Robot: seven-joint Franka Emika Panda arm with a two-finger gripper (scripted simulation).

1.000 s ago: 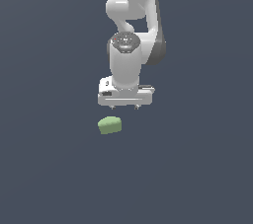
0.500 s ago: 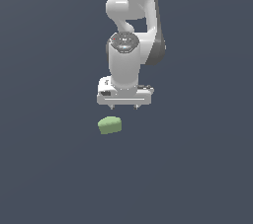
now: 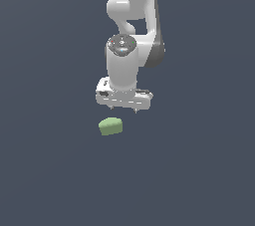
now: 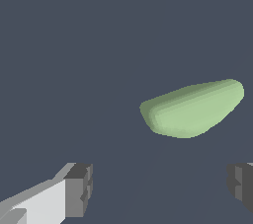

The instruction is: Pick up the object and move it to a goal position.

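The object [image 3: 110, 126] is a small pale green rounded lump lying on the dark grey floor. In the wrist view the object [image 4: 192, 108] shows as a wedge-shaped blob, apart from both fingers. My white gripper [image 3: 124, 108] hangs open just above it and slightly toward the exterior view's right. Two dark fingertips [image 4: 79, 189] stand wide apart with nothing between them. The gripper [image 4: 160, 186] touches nothing.
The white arm [image 3: 130, 26] rises behind the gripper to the top of the exterior view. A plain dark grey surface [image 3: 199, 170] surrounds everything.
The gripper has barely moved; it sits a touch lower than a second ago. The green lump lies where it was.
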